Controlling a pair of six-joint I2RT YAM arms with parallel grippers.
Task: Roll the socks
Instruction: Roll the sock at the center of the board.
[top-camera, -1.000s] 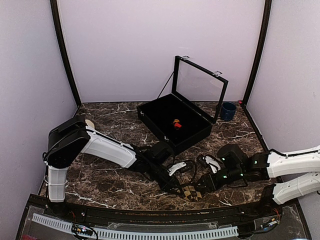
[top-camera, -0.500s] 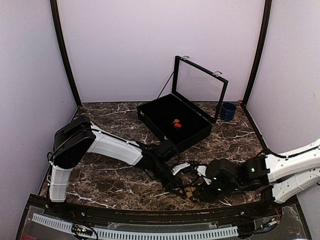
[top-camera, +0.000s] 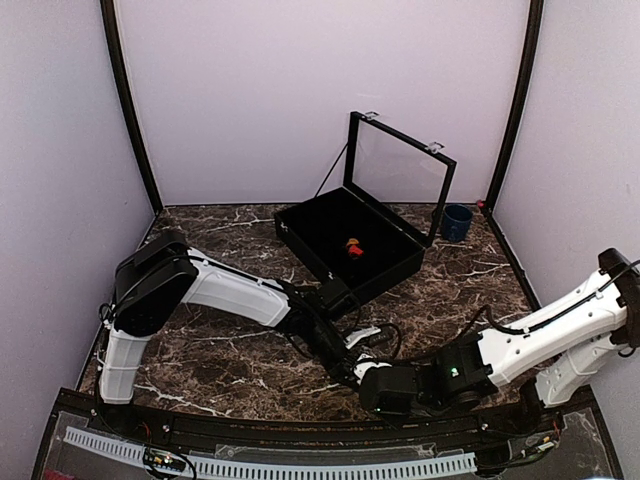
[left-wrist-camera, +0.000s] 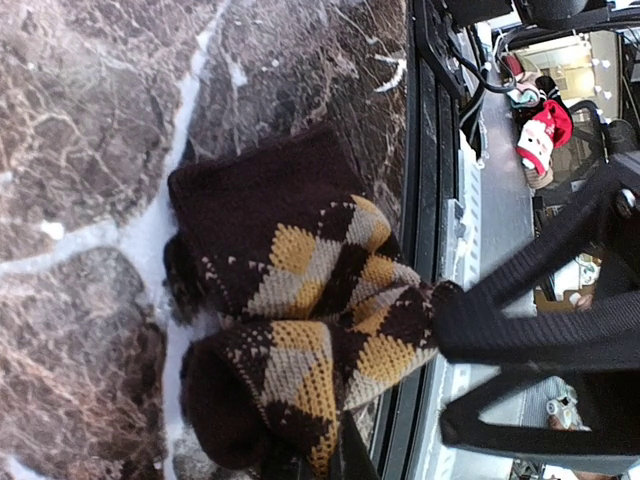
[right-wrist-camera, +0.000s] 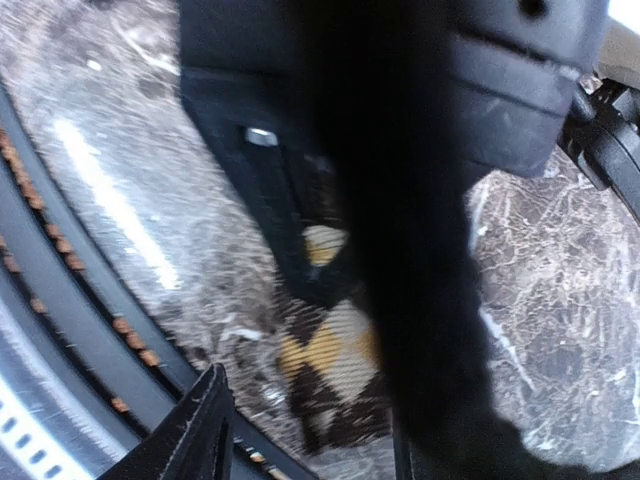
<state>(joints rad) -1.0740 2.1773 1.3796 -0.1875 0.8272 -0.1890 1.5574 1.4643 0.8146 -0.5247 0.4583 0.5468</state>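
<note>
The rolling of the tan sock (left-wrist-camera: 300, 320) is under way and looks only part done. In the left wrist view it sits at the centre of the frame on the marble surface (top-camera: 215, 345), hard against the near rail. It is bunched into two loose lobes rather than one tight bundle, with its plain dark cuff toward the upper left. From above it is hidden in the lower centre, where both arms meet. The left pincer (top-camera: 355, 368) reaches in there. Its dark finger touches the sock's right-hand end in its own view, but I cannot tell whether it actually clamps the fabric. The right pincer (right-wrist-camera: 315, 430) hangs over the sock with its jaws apart and the diamond pattern showing between them, gripping nothing. A small red-and-orange bundle (top-camera: 352, 247) lies in the open box (top-camera: 385, 282) at the upper centre. The next move likely calls for one pincer to pin the loose end while the other turns the lobes over into a firmer roll, keeping the sock off the rail.
</note>
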